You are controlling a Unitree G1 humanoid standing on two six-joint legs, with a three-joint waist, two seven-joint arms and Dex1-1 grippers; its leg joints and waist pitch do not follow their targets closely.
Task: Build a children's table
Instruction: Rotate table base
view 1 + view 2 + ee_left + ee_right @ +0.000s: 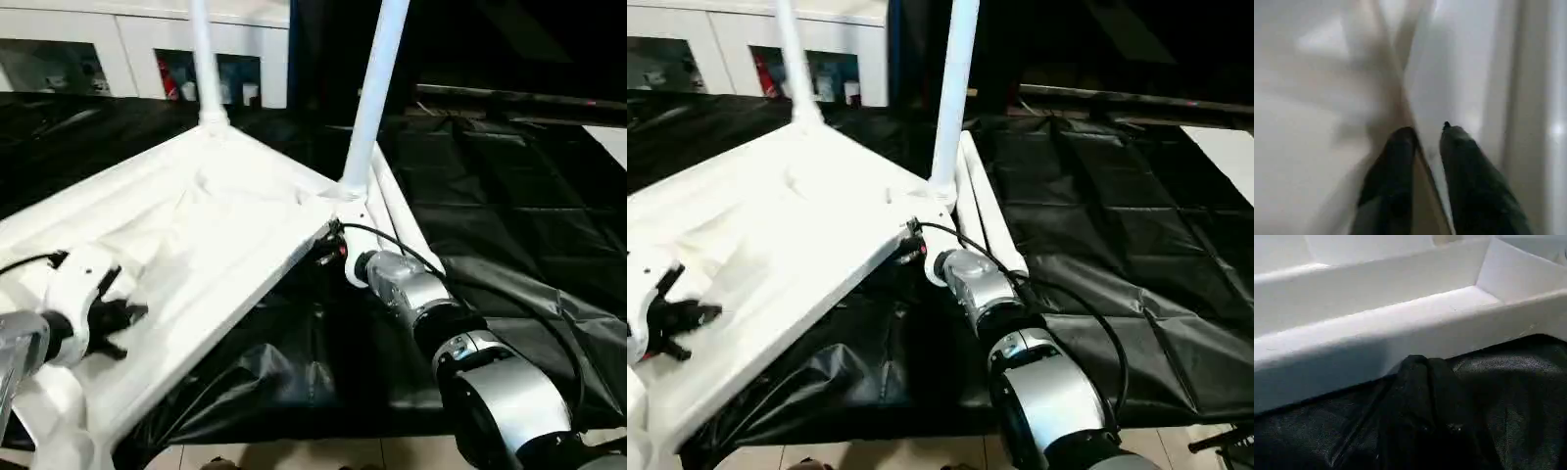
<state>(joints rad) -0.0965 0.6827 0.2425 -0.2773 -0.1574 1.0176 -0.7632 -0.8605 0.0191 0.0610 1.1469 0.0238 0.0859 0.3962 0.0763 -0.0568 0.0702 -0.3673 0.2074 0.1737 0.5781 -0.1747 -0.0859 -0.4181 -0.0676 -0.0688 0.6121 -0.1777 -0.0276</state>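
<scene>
The children's table lies upside down and tilted on a black sheet, its ribbed white top (225, 235) raised on my right side. Two white legs (204, 59) (377, 88) stand upright in the far corner sockets. Two more loose legs (985, 206) lie side by side on the sheet beside the top's right edge. My left gripper (122, 318) is over the underside near its left end, and its fingers (1396, 147) are closed on either side of a thin rib. My right gripper (1422, 367) is shut with nothing in it, its tip against the lower edge of the top's right rim (1400, 342).
The black sheet (509, 215) covers the work table to the right and beneath the children's table. A white cabinet with glass doors (127, 49) stands at the back left. Pale floor tiles (294, 455) show at the near edge.
</scene>
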